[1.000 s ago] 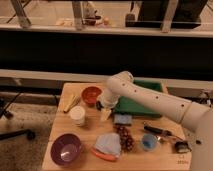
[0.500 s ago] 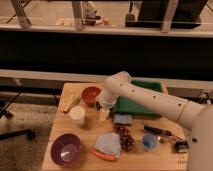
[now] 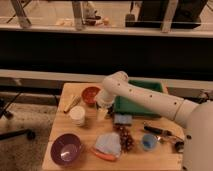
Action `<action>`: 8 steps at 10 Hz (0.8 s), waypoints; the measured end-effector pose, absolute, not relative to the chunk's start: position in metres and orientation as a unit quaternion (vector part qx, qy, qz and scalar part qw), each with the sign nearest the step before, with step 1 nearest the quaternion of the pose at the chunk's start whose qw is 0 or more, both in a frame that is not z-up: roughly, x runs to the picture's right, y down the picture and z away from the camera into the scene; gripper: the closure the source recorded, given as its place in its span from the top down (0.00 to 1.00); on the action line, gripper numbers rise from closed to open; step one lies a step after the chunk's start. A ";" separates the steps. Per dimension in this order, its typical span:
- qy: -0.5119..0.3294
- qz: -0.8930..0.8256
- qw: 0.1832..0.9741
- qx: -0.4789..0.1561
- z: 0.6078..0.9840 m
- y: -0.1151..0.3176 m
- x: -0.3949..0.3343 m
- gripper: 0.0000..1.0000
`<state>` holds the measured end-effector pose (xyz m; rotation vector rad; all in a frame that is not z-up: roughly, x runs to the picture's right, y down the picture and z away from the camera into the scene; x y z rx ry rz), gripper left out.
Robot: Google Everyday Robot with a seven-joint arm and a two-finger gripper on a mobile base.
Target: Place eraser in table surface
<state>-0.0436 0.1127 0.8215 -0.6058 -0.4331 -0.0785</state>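
Since one second ago the white arm has shifted a little toward the orange bowl; the things on the table surface lie as before. Nearest to me, at the front edge, stands a purple bowl. Beside it lies a blue-grey cloth with an orange piece touching its front side. Next come dark red grapes, a small blue cup and the black-handled tool. In the middle, a white cup stands on the left of the view, and the blue-grey pad lies just in front of the green tray. The gripper points down between the white cup and this pad, low over the wood, just in front of the orange bowl. It is wide open. The eraser I cannot make out, so I cannot tell where it is. A yellowish object lies near the far left corner.
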 end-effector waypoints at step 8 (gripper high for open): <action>-0.215 -0.042 0.931 -0.291 0.824 0.106 -0.038 0.00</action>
